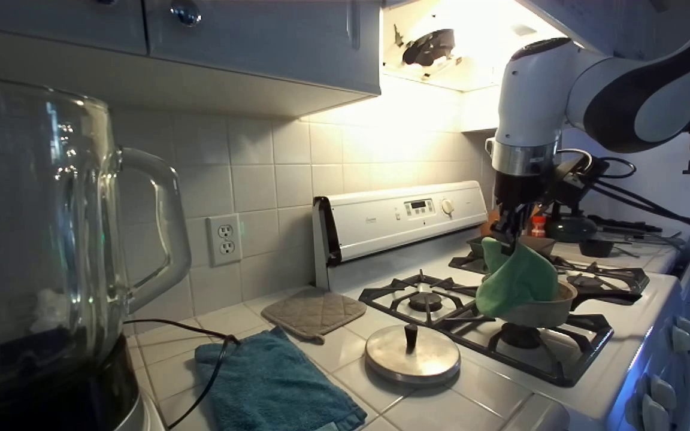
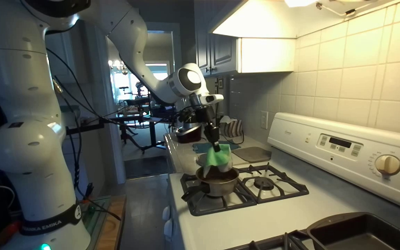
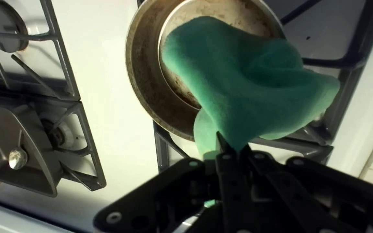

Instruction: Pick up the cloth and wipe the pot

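Pinching the green cloth (image 3: 248, 87) between narrowed fingers (image 3: 223, 147), at upper centre of the wrist view, over the pot (image 3: 144, 64) (perhaps touching); probably light and limp, best gripped by a fold.

Both exterior views: warm glare under hood (image 2: 257, 22), higher than gripper (image 1: 510, 242); wall tiles (image 1: 393, 140) off to its side glow yellow. Window (image 2: 121, 86) beyond it, in an exterior view, is blown out; floor (image 2: 139, 201) below lies dim. Wrist view: gripper near-black, soft-focused; cloth (image 3: 230, 90) just ahead shaded, cooktop (image 3: 118, 81) alongside near-white.
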Motion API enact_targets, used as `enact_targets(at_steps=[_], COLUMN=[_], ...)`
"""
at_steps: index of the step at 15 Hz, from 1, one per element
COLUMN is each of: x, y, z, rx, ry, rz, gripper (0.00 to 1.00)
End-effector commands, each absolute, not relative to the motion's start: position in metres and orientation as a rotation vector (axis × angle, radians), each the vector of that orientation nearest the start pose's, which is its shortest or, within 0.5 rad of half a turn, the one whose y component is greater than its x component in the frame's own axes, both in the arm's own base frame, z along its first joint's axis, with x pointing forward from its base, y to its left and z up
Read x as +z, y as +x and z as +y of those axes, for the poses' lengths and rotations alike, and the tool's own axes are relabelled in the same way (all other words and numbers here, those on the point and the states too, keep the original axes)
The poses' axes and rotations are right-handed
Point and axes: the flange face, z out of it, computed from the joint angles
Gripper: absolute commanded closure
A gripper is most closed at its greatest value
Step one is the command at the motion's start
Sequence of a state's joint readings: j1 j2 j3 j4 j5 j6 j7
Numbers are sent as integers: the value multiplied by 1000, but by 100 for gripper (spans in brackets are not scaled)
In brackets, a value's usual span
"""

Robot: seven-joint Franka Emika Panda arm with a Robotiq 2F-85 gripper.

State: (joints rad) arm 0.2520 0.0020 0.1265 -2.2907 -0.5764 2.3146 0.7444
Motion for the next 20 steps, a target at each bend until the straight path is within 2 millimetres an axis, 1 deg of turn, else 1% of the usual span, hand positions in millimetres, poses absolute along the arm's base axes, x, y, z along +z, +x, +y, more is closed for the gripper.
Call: enact_targets(at_steps=[1, 7, 11, 14, 16, 20], x=[354, 356, 366, 373, 377, 377], y=[467, 456, 441, 430, 425, 430], z=[179, 184, 182, 174, 169, 152], rx=[-381, -370, -337, -313, -305, -307], ry=[-3474, -3493, -3544, -3587, -3603, -3620], rz=[-70, -97, -78, -35, -8, 93], gripper=[99, 99, 99, 99, 99, 99])
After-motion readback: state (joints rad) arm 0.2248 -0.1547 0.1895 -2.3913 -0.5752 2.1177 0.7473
